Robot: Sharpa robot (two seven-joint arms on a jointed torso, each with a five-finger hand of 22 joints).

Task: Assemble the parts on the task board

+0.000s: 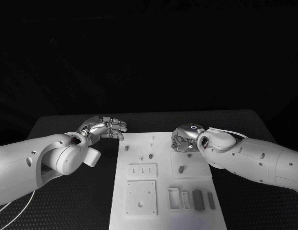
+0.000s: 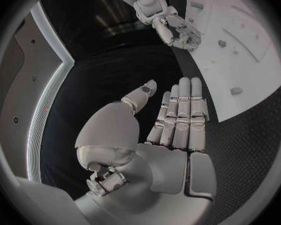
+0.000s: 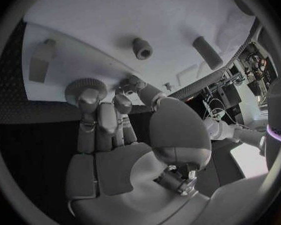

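The white task board [image 1: 164,191] lies down the middle of the table. My right hand [image 1: 187,138] is curled over its far right end. In the right wrist view its fingertips [image 3: 90,99] close on a knurled round part [image 3: 84,86] at the board's [image 3: 115,15] edge. A small peg [image 3: 142,48], a dark cylinder [image 3: 207,51] and a block [image 3: 40,60] stand beyond it. My left hand [image 1: 104,128] hovers off the board's far left corner, fingers straight and together [image 2: 178,115], holding nothing. Dark parts [image 1: 198,199] lie near the board's front right.
Black table [image 1: 66,124] surrounds the board on every side. Square plates with holes [image 1: 141,196] sit on the board's left half. Small pegs [image 1: 150,156] stand in its far half. My right hand [image 2: 172,27] also shows over the board [image 2: 253,60] in the left wrist view.
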